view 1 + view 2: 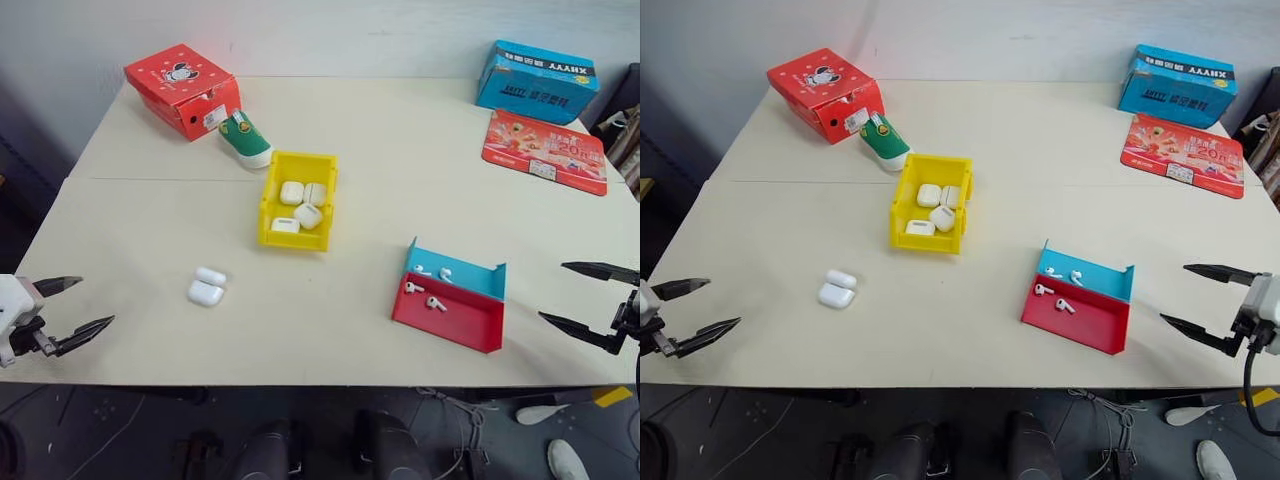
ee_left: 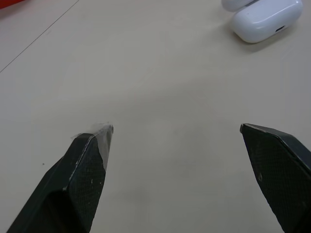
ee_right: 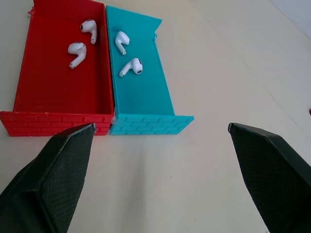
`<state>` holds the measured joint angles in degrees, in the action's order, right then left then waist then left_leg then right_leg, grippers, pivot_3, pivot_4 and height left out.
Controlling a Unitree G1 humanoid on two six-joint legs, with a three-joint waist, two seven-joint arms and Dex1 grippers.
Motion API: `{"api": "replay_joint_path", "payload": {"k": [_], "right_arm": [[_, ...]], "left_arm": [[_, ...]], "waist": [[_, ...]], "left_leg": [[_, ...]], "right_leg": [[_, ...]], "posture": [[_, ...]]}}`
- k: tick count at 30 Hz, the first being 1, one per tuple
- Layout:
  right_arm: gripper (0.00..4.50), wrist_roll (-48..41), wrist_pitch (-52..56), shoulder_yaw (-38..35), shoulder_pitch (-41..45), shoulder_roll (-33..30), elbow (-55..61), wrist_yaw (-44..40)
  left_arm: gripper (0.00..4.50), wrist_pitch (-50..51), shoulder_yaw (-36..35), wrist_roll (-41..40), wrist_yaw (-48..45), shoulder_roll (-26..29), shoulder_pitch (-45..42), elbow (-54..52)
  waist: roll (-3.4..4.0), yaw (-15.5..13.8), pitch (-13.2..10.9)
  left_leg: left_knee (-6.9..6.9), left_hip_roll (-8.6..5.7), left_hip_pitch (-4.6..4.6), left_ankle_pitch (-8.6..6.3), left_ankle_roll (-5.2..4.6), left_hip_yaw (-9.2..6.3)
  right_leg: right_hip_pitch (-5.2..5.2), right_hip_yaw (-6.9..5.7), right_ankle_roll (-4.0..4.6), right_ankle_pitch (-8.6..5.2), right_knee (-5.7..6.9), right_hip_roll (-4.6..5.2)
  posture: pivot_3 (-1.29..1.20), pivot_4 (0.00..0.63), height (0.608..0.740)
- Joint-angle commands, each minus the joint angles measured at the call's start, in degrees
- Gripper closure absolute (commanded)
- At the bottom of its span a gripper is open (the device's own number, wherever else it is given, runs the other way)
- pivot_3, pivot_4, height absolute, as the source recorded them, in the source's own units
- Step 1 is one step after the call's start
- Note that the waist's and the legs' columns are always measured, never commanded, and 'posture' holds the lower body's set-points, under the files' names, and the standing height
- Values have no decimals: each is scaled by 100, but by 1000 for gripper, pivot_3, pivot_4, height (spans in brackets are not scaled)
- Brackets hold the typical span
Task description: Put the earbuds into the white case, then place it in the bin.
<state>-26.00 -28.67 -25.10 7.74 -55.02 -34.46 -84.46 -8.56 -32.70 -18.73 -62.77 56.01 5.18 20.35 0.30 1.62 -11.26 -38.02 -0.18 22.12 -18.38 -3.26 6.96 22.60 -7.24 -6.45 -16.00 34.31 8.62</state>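
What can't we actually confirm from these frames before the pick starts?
- White case on the table: lid looks open in the head views, but its wells are too small to check; the left wrist view's edge cuts it off.
- Cases in the yellow bin: the count looks like four, but they overlap, so it is uncertain.
- Earbuds in the red-and-blue tray: left or right type unreadable.
- Blue box text: too small.

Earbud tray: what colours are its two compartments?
The tray has one red and one teal-blue compartment, two earbuds in each; clearest in the right wrist view.
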Motion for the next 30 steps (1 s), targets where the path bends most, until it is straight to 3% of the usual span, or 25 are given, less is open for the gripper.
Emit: {"api": "replay_joint_path", "payload": {"k": [1,10,14,19,23,26,30], "right_arm": [[0,-77,33,-11,56,18,181,36],[0,-373,839,226,129,426,1350,395],[0,-724,1269,340,118,883,2364,737],[0,-1233,978,447,11,1561,2894,265],[0,-1205,571,497,-58,1810,2867,-92],[0,-1187,537,464,-32,1804,2761,-97],[0,-1089,343,434,137,1753,2242,-214]], "left_arm": [[77,-94,-85,-111,14,-17,-36,-77],[77,604,-244,-355,1,37,90,-235],[77,1486,-425,-219,330,486,35,465],[77,2335,-168,178,444,1017,334,611],[77,4176,-222,41,307,1405,798,-128],[77,4894,-542,-183,39,1390,1199,-1163],[77,6216,-588,-621,190,1407,1050,-2548]], "waist": [[0,11,0],[1,2,0],[0,2,0],[-3,-14,2],[-6,-20,2],[-9,-12,2],[-10,-14,3]], "left_leg": [[0,0,0,0,0,1],[-1,0,-1,0,1,1],[-1,1,-1,1,1,0],[0,0,0,0,1,1],[1,-2,1,-8,-5,-1],[-1,-5,2,-11,-8,-1],[-2,-4,0,-8,0,-6]], "right_leg": [[0,0,0,0,0,-1],[2,2,1,0,8,1],[6,2,5,-3,14,-1],[8,3,9,-5,23,-3],[3,-1,9,-5,42,-5],[1,1,9,-5,41,-4],[-1,3,12,-7,38,-4]], "posture": [[0,150,740],[0,150,740],[0,150,740],[0,150,740],[0,150,740],[0,150,740],[0,150,740]]}}
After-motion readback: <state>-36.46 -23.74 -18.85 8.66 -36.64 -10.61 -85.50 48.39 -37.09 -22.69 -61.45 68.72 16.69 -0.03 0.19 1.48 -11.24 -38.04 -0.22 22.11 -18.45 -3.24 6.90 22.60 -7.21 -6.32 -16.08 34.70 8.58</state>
